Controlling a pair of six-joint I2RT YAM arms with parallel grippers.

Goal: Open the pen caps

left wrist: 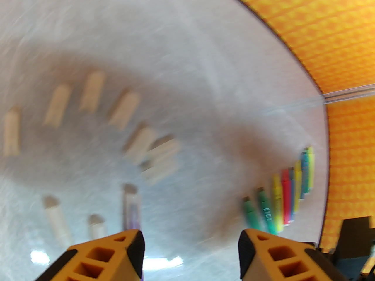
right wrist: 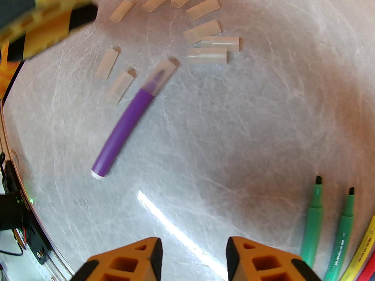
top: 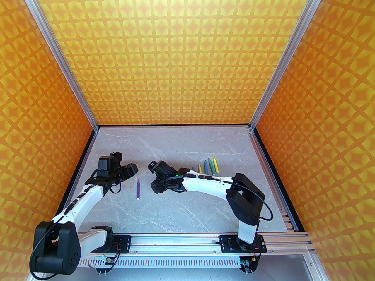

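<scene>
A purple pen [right wrist: 126, 127] lies on the grey table with its clear pen cap [right wrist: 162, 72] still on the tip. Several loose pen caps [right wrist: 202, 9] lie scattered just beyond it. In the top view the purple pen [top: 137, 189] rests between the two grippers. My right gripper [right wrist: 193, 256] hangs open above the table to the pen's right, with nothing between its fingers. My left gripper [left wrist: 190, 253] is open too and holds nothing. It hovers over the loose pen caps [left wrist: 124, 110], with the capped purple pen [left wrist: 131, 209] just ahead of its left finger.
A row of uncapped coloured markers [top: 208, 167] lies on the table behind the right forearm; two green ones [right wrist: 313, 215] show at the right wrist view's lower right. Orange patterned walls [top: 187, 54] enclose the table on three sides.
</scene>
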